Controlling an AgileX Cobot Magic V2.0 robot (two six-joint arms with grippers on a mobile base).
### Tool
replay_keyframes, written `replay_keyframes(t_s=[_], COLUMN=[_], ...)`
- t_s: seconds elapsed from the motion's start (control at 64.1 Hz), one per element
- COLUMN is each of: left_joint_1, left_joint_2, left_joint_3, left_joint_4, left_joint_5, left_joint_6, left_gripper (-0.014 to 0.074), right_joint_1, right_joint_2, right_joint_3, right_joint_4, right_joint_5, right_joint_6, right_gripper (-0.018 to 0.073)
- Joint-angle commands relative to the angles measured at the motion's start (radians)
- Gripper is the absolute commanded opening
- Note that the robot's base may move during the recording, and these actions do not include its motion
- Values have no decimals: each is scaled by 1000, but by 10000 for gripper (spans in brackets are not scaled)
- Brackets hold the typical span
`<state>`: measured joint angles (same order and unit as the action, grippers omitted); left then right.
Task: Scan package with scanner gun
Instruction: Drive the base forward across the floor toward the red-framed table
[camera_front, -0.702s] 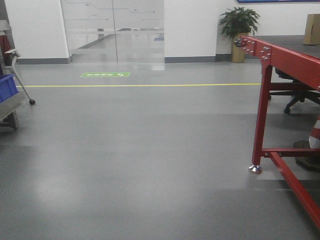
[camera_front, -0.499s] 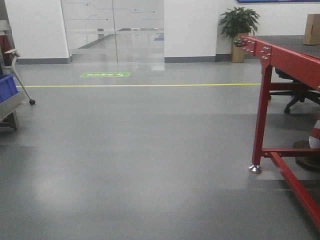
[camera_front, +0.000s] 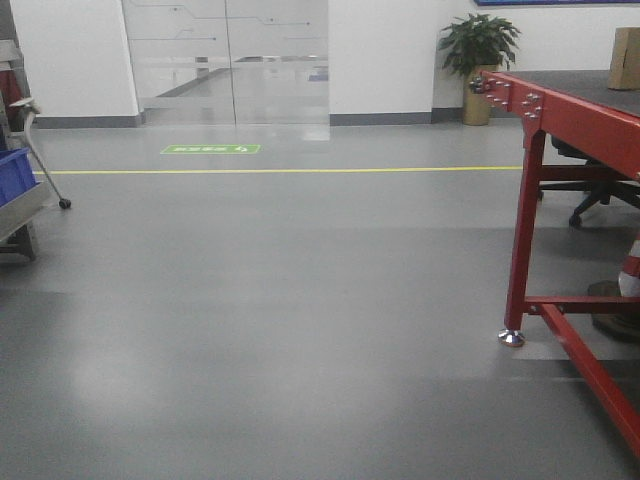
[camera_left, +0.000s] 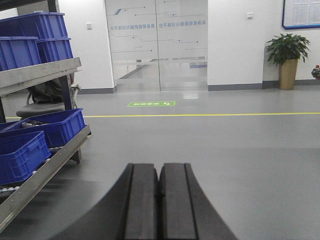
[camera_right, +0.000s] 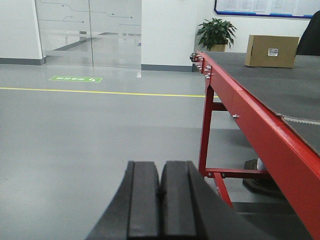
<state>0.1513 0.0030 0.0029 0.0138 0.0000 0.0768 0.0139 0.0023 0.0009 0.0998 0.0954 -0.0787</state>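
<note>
The left gripper (camera_left: 160, 171) has its two black padded fingers (camera_left: 141, 200) pressed flat together along their full visible length, with nothing held between them; it points out over the grey floor (camera_left: 225, 150) towards the frosted glass double doors (camera_left: 157, 45). The right gripper (camera_right: 160, 169) is in the same condition: jaws fully closed, pad against pad, holding nothing. It hangs above the floor just to the left of the red steel-framed table (camera_right: 260, 125) and is lower than the table's surface. The plain light-tan rectangular cardboard package (camera_right: 272, 51) rests flat on the dark grey table top at the far end, well apart from both grippers, with its small white printed label facing the right wrist camera. In the front-facing view only the left part of the package (camera_front: 625, 58) shows at the right edge of the frame. A green potted plant in a tan pot (camera_right: 216, 32) stands on the floor beyond the far corner of the table. To the left of the left gripper, a grey metal shelf rack (camera_left: 40, 70) carries blue plastic bins (camera_left: 50, 127) on its upper and lower levels. A yellow floor line (camera_left: 200, 115) crosses the room, and a green floor marker (camera_left: 151, 104) lies just beyond it in front of the doors.
</note>
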Motion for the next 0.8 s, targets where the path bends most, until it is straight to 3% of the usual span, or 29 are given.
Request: replay_keyframes(t_s=[0.0,0.78], left_joint_1=[5,5], left_joint_2=[-3,-3], left_joint_3=[-3,-3], left_joint_4=[-6,-6], left_joint_5=[-18,-18], left_joint_6=[-6,-6], left_gripper=[-111,-111], right_joint_1=[-2,-2], right_joint_2=[-2,-2], right_joint_3=[-1,-1], right_joint_4=[-7,-7], right_joint_5=[-19,-19], right_joint_6=[-2,-2], right_gripper=[-153,-153])
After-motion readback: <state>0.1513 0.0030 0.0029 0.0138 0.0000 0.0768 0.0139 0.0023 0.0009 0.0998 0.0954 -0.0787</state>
